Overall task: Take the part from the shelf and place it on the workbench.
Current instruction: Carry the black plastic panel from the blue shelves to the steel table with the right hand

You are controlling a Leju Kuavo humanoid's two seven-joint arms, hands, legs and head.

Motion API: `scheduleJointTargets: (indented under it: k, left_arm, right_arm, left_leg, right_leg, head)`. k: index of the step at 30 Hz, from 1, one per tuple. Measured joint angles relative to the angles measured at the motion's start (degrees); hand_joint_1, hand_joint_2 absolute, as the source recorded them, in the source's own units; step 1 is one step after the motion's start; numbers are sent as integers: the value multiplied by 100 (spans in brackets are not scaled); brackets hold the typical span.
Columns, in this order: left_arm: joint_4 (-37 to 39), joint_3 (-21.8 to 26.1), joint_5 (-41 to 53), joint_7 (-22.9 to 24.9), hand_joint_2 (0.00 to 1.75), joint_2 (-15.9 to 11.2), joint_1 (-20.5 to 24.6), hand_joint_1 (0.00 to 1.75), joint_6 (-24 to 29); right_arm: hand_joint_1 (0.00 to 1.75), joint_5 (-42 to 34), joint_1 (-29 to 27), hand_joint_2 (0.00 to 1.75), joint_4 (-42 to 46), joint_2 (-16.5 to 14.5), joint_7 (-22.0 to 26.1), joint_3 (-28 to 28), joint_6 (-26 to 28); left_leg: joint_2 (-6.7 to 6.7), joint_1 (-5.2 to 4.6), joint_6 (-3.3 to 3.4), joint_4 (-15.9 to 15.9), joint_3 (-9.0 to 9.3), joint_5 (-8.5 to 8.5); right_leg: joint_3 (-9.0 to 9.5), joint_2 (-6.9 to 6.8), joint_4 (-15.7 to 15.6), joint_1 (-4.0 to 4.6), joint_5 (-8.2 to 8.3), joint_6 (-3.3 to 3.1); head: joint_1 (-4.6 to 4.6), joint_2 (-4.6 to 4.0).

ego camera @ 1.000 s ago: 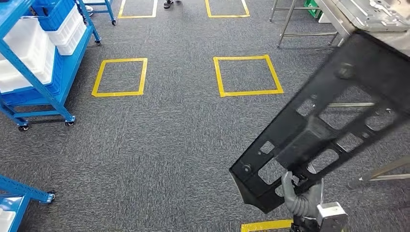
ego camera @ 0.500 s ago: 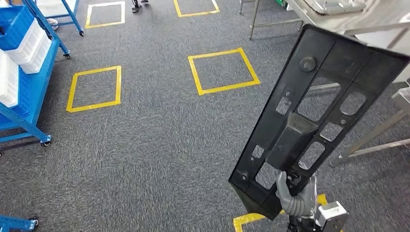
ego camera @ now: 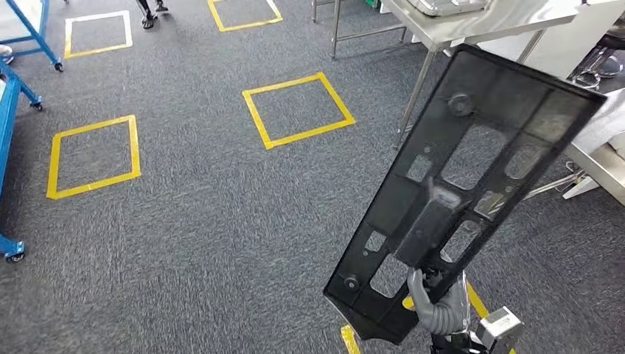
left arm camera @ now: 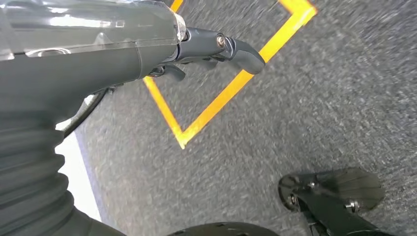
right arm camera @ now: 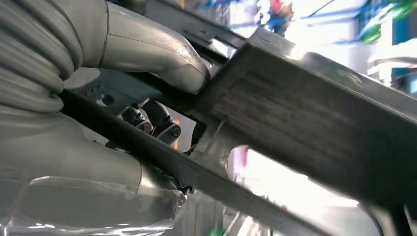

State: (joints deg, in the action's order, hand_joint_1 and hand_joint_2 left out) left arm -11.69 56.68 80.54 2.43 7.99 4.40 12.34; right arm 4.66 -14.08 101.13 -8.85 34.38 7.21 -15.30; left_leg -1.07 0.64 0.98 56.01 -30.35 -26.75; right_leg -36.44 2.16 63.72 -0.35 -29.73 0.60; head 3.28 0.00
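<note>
The part (ego camera: 435,214) is a long black flat panel with several cut-outs. My right hand (ego camera: 438,306) grips its lower end, and the panel slants up to the right over the floor. In the right wrist view the grey thumb (right arm camera: 147,49) presses on the panel's raised rib (right arm camera: 305,113). The metal workbench (ego camera: 472,18) stands at the upper right, and the panel's top edge lies just in front of its legs. My left hand (left arm camera: 211,46) hangs over the carpet with its dark fingers apart and nothing in them.
Yellow tape squares (ego camera: 298,109) (ego camera: 93,155) mark the grey carpet. A blue wheeled shelf frame (ego camera: 9,110) stands at the left edge. A person's feet (ego camera: 151,11) are at the top. A white table edge (ego camera: 597,158) juts in at the right.
The whole view has swung right: the blue shelves slid off to the left and the workbench came further in. The panel stays in my right hand and stands steeper.
</note>
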Motion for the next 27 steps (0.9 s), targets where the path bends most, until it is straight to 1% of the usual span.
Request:
scheduleJointTargets:
  k: [1,2,3,4,5,6,7,8,9,10,11,12,13,14,15,16,17,18,19,20,21,22,23,24,25,26,27]
  left_arm:
    - [0,0,-7,-19,175,3,-4,0,6]
    - [0,0,-13,-29,175,3,-8,0,11]
    - [0,0,-17,-36,175,3,-10,0,17]
    - [0,0,-21,-38,175,3,-7,0,23]
    - [0,0,-25,-38,175,5,-3,0,27]
    - [0,0,-26,-38,175,8,1,0,29]
    - [0,0,-25,-35,175,10,4,0,29]
    - [0,0,-22,-32,175,11,8,0,29]
    - [0,0,-18,-25,175,11,14,0,29]
    - [0,0,-14,-13,175,10,21,0,27]
    - [-1,0,-10,2,175,9,32,0,26]
    - [-1,1,-8,21,175,7,45,0,23]
    - [-2,1,-8,38,175,5,56,0,19]
    - [-2,2,-10,50,175,5,66,0,14]
    - [-2,3,-16,57,175,4,72,0,9]
    - [-2,5,-24,63,175,5,73,0,4]
    - [-2,9,-33,69,175,5,71,0,2]
    - [-2,13,-43,76,175,4,65,0,2]
    - [-2,17,-50,84,175,3,57,0,1]
    - [-2,20,-54,92,175,2,50,0,0]
    - [-2,22,-54,98,175,1,46,0,-1]
    - [-2,23,-52,104,175,-1,42,0,-6]
    - [-2,26,-51,108,175,-2,41,0,-8]
    - [-2,28,-51,107,175,-3,41,0,-11]
    - [-2,31,-52,104,175,-4,42,0,-13]
    - [-2,34,-55,99,175,-6,47,0,-13]
    - [-2,36,-57,92,175,-6,51,0,-13]
  right_arm:
    - [175,-60,24,175,-7,10,-20,-19,-39]
    - [175,-103,42,175,-15,24,-35,-33,-51]
    - [175,-108,53,175,-23,34,-50,-40,-20]
    - [175,-96,58,175,-31,44,-64,-45,34]
    - [175,-74,66,175,-33,52,-80,-48,89]
    - [175,-83,77,175,-33,61,-99,-49,100]
    - [175,-125,96,175,-34,71,-115,-55,65]
    - [175,-175,114,175,-34,79,-130,-65,10]
    - [175,-217,128,175,-34,86,-139,-75,-48]
    - [175,-295,137,175,-35,92,-147,-85,-139]
    - [175,-421,138,175,-35,100,-156,-91,-268]
    - [175,-554,139,175,-35,108,-161,-93,-398]
    - [175,-658,146,175,-35,115,-165,-95,-504]
    - [175,-708,162,175,-36,118,-169,-98,-563]
    - [175,-671,184,175,-40,119,-169,-102,-548]
    - [175,-552,206,175,-47,120,-163,-107,-458]
    - [175,-377,220,175,-56,120,-153,-110,-310]
    - [175,-220,225,175,-68,121,-144,-113,-172]
    - [175,-100,227,175,-79,121,-135,-117,-59]
    - [175,-20,230,175,-87,121,-132,-129,17]
    - [175,7,236,175,-93,122,-132,-149,49]
    - [175,37,244,175,-96,122,-132,-174,81]
    - [175,66,254,175,-98,122,-132,-202,108]
    - [175,73,263,175,-102,123,-131,-228,117]
    - [175,61,271,175,-107,125,-130,-251,104]
    - [175,39,275,175,-113,126,-129,-273,82]
    - [175,20,276,175,-118,130,-124,-293,63]
  left_leg:
    - [64,-8,14,-4,-2,-1]
    - [131,-15,17,-2,-4,-6]
    - [196,-17,16,-1,0,-12]
    - [252,-17,11,1,5,-21]
    - [305,-17,-2,5,17,-34]
    - [352,-16,-20,10,36,-51]
    - [394,-26,-46,19,54,-73]
    - [432,-38,-78,29,72,-96]
    - [464,-50,-110,36,86,-115]
    - [499,-60,-143,39,96,-130]
    - [536,-62,-173,37,109,-140]
    - [540,-53,-207,47,117,-160]
    - [490,-44,-236,111,102,-220]
    - [409,-35,-259,261,46,-329]
    - [302,-25,-276,555,-79,-503]
    - [215,-24,-282,945,-253,-703]
    - [175,-24,-286,1351,-444,-872]
    - [154,-25,-286,1668,-600,-965]
    - [146,-25,-281,1776,-667,-935]
    - [136,-24,-271,1663,-636,-795]
    - [100,-23,-256,1346,-513,-572]
    - [-4,-17,-236,939,-353,-354]
    - [-111,-11,-216,560,-204,-203]
    - [-204,-9,-197,301,-104,-120]
    - [-259,-10,-179,180,-60,-111]
    - [-235,-18,-159,151,-50,-118]
    - [-187,-12,-127,143,-49,-102]
  right_leg:
    - [-188,-105,385,-7,-195,26]
    - [-374,-146,767,-23,-346,50]
    - [-493,-163,1009,-41,-400,71]
    - [-509,-176,1042,-59,-345,89]
    - [-397,-207,826,-75,-187,100]
    - [-185,-279,425,-86,21,104]
    - [36,-390,8,-79,170,92]
    - [210,-471,-329,-65,278,65]
    - [300,-524,-511,-47,312,32]
    - [313,-525,-558,-25,295,-7]
    - [303,-467,-560,-17,303,-42]
    - [304,-422,-569,-25,309,-76]
    - [309,-376,-584,-34,319,-115]
    - [317,-332,-600,-47,330,-153]
    - [324,-288,-611,-54,338,-187]
    - [322,-239,-610,-45,339,-211]
    - [320,-184,-608,-34,340,-224]
    - [321,-120,-606,-24,340,-230]
    - [324,-53,-603,-18,340,-231]
    - [328,16,-598,-15,339,-230]
    - [333,84,-589,-14,337,-226]
    - [331,146,-578,-16,334,-216]
    - [317,209,-557,-10,330,-196]
    - [296,261,-542,-8,333,-167]
    - [271,309,-536,-9,341,-134]
    - [250,360,-537,-11,355,-97]
    - [237,381,-542,-13,364,-63]
  head:
    - [0,0]
    - [0,0]
    - [0,0]
    - [0,0]
    - [0,0]
    - [0,0]
    - [0,0]
    - [0,0]
    - [0,0]
    - [0,0]
    - [0,0]
    - [0,0]
    - [0,0]
    - [1,0]
    - [1,0]
    - [2,0]
    - [2,0]
    - [2,0]
    - [2,0]
    - [2,0]
    - [2,0]
    - [2,0]
    - [1,0]
    - [1,0]
    - [1,0]
    - [1,0]
    - [2,0]
